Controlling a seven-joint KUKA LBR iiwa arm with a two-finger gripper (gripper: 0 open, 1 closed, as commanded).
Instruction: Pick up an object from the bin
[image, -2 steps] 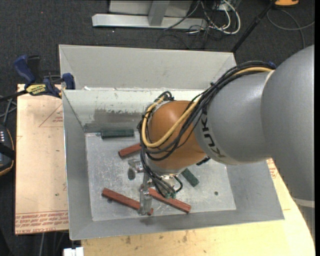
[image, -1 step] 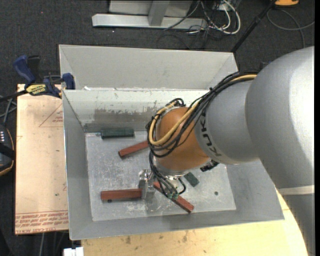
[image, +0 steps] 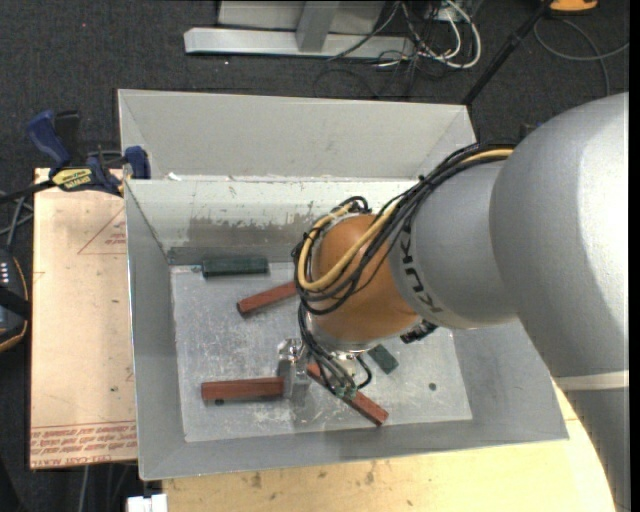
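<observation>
Nearest the front wall of the bin (image: 160, 440), a red stick (image: 366, 406) lies slanted on the floor, its upper end running in under the claw (image: 296, 378). The claw stands low over the front middle of the floor; whether it is apart or together cannot be told. A flat brown bar (image: 240, 390) lies level just to its left, and the bar's right end meets the claw. A small dark green block (image: 383, 358) sits further back on the right, beside the round orange cover (image: 350, 285) on the wrist, which is wrapped in yellow and black cables (image: 335, 250). Behind that, a slanted brown bar (image: 268, 298) lies partly under the cover. Farthest back, a dark green bar (image: 235, 267) lies near the rear wall. The grey arm (image: 545, 230) comes in from the right.
</observation>
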